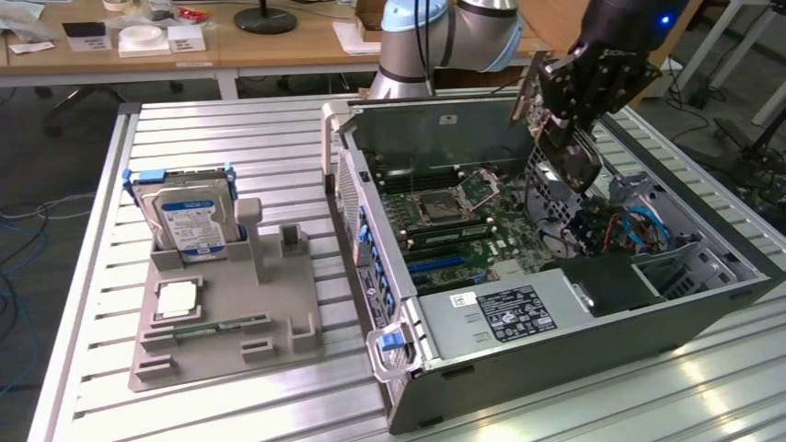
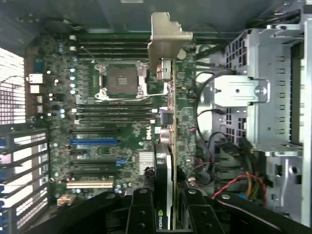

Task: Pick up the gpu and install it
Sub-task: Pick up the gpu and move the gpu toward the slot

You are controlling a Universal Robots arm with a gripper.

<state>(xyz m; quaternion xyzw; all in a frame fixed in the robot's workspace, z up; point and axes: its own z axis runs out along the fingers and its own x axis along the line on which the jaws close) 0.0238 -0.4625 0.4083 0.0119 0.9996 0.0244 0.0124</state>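
Slatted metal table [image 1: 246, 129] is carrying an open computer case [image 1: 724, 249]. The gripper [image 2: 163, 204] is hanging over the case interior, fingers [image 2: 141, 214] clamping the gpu [image 2: 166, 112] from both flat sides. The card is showing edge-on in the wrist view, its long axis running straight out from the fingers and its silvery bracket [image 2: 163, 36] at the far end. Beyond the card the motherboard [image 2: 97, 87] is lying apart from it. The blue slot [image 2: 92, 142] is sitting off to one side of the card's edge, seemingly crosswise to it.
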